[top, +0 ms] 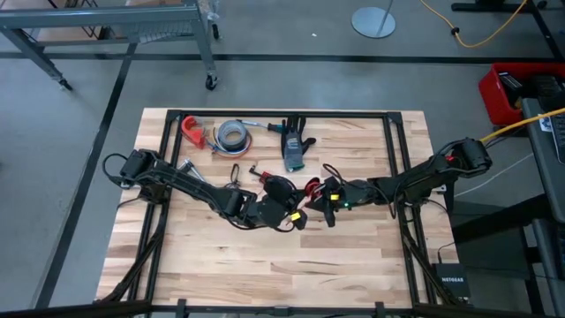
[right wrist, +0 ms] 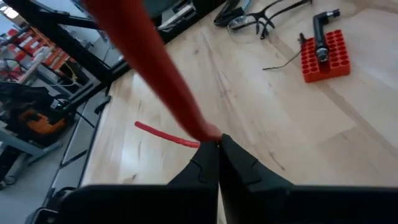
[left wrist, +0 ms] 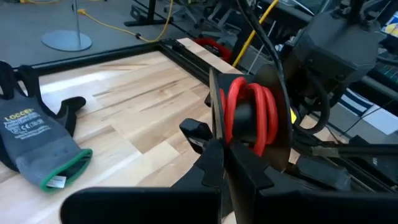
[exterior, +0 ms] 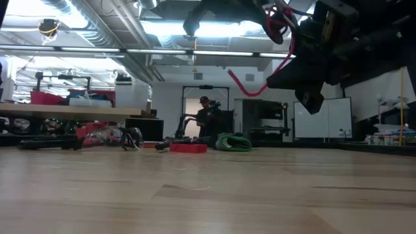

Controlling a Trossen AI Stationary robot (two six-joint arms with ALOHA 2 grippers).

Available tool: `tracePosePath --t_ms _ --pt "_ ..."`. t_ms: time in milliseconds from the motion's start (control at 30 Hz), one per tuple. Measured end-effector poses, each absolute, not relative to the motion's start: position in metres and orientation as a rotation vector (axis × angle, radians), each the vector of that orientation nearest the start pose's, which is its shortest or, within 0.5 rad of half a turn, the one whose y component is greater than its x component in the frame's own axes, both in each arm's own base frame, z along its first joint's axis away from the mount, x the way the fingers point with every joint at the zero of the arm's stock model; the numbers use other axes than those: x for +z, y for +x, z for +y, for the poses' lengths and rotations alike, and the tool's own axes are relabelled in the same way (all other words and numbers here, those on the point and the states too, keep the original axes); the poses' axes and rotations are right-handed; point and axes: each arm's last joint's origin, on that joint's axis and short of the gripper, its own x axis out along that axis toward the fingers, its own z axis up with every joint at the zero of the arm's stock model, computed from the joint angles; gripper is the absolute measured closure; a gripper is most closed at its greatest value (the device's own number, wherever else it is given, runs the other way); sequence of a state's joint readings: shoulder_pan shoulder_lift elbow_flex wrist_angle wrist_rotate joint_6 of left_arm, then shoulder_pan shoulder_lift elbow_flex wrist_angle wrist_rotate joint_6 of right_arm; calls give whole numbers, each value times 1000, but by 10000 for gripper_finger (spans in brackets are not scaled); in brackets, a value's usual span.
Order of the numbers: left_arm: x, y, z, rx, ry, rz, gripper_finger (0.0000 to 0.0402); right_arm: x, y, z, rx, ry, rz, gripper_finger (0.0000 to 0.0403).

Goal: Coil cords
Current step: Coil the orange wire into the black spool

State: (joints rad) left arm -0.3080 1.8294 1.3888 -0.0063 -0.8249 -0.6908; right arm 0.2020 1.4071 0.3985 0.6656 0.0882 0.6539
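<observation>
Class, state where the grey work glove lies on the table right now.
In the high view the grey glove lies flat at the table's far middle, right of the tape roll, beyond both grippers.

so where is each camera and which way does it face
High: above the table, looking straight down; both arms meet mid-table, left gripper and right gripper on the red cord.
Low: at tabletop height, looking level into the room; arms overhead, cord dangling.
Left wrist: past its shut fingers at the red coil and glove.
Right wrist: past its shut fingers pinching the cord.
Shared: high and left wrist both show the glove.
</observation>
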Motion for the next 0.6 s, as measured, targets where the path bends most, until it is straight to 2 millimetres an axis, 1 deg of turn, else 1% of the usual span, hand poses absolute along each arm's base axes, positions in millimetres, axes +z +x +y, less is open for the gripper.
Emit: tracePosePath --t_ms 133,333,433,600 --pt "270 400 -106 616 -416 194 401 155 244 48 4 613 375 402" --pt "269 396 -115 608 -407 206 401 154 244 48 4 618 391 402" --pt "265 393 -118 647 -397 217 401 154 244 48 4 618 392 402" --pt "263 390 -120 677 -428 215 401 154 244 48 3 623 390 402"
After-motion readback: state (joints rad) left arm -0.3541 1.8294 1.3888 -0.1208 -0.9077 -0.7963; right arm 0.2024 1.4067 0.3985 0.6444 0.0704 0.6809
